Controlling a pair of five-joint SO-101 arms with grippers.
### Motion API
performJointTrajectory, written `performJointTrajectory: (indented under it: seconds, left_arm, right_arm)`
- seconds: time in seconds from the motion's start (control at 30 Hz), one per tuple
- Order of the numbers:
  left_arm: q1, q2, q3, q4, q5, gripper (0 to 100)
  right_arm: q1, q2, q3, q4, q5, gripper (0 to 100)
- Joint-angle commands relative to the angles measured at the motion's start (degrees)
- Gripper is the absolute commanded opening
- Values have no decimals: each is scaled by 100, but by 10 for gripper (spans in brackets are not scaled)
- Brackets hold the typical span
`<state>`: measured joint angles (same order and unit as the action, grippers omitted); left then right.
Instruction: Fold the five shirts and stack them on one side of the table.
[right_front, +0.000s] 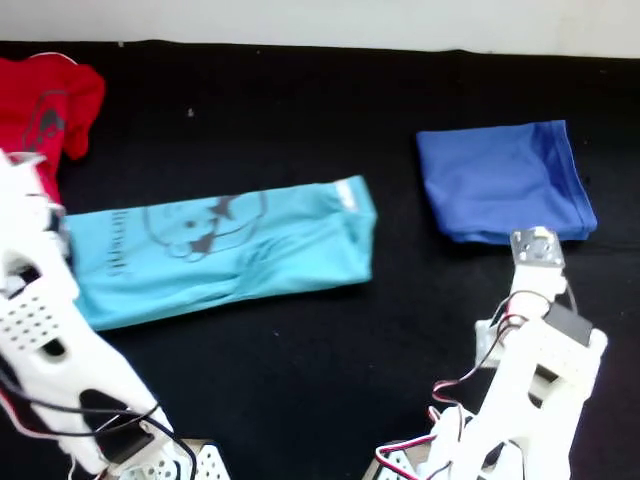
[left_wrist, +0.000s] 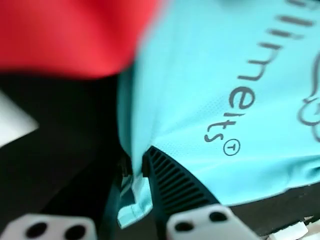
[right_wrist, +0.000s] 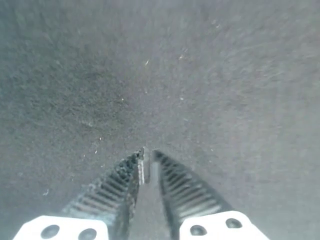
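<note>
Left wrist view showed the left arm's fingers (left_wrist: 172, 182) clamped on an edge of the turquoise printed shirt (left_wrist: 210, 75), its lettering cut off; the right arm's fingers (right_wrist: 182, 192) hung closed, empty, over the black table (right_wrist: 150, 75).

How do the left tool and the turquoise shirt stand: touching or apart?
Touching. The left wrist view shows the left tool closed on the turquoise shirt, with a fold of the shirt's edge pinched inside it.

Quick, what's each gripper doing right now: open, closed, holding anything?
Left gripper: closed on an edge of the light blue shirt.
Right gripper: closed, empty, over the black table.
</note>
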<state>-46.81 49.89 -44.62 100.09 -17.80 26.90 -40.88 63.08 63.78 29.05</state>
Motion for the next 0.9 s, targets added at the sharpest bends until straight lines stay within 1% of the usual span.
performJointTrajectory:
  seconds: [0.0,0.13,0.23,0.3,0.43,0.6,0.67,0.77,0.87]
  left_arm:
    - [-356,-549,-347,141,-369,9]
    - [-312,-1288,127,141,-440,9]
    - [66,-2000,769,141,-422,9]
    - [418,-2563,1270,141,-422,9]
    - [1323,-3758,2378,123,-413,9]
    - [2941,-4866,3152,123,-413,9]
    - [3591,-4989,3257,123,-413,9]
    - [4365,-4980,3451,105,-396,9]
    - [4857,-4980,3864,-413,-44,9]
  right_arm:
    - [48,-136,523,-690,44,5]
    - [22,-136,1367,-1666,35,5]
    - [48,-136,1956,-2387,35,5]
    - [48,-136,2202,-2615,35,5]
    - [48,-136,2202,-2615,35,5]
    - [40,-136,2220,-2615,35,5]
    - [31,-136,2220,-2615,35,5]
    - [22,-136,2220,-2624,35,5]
    - [31,-136,2220,-2633,35,5]
